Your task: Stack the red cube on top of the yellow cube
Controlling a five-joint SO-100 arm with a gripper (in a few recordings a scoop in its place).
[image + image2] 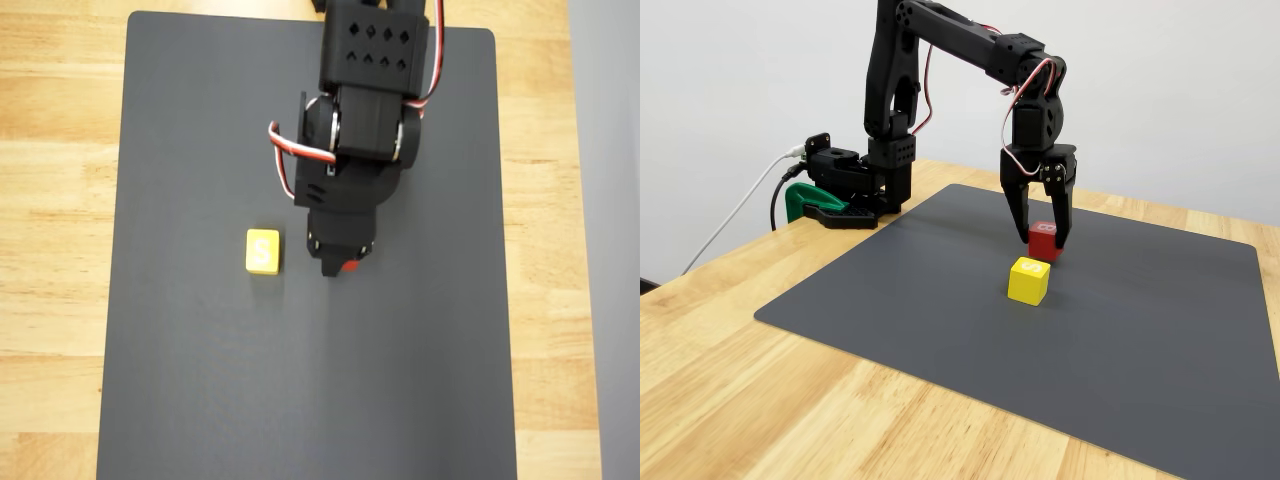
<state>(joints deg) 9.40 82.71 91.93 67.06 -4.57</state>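
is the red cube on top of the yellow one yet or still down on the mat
Still on the mat. The red cube sits between the pincer fingers, beside the yellow cube.

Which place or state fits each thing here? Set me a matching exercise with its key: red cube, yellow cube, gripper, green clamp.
Things:
1. red cube
2. yellow cube
3. gripper
4. green clamp

Places or states:
A. at the table edge by the arm's base
B. free on the mat, letter S up
C. between the fingers, on the mat
D. pointing down, fingers either side of a block

Pairs: 1-C, 2-B, 3-D, 4-A
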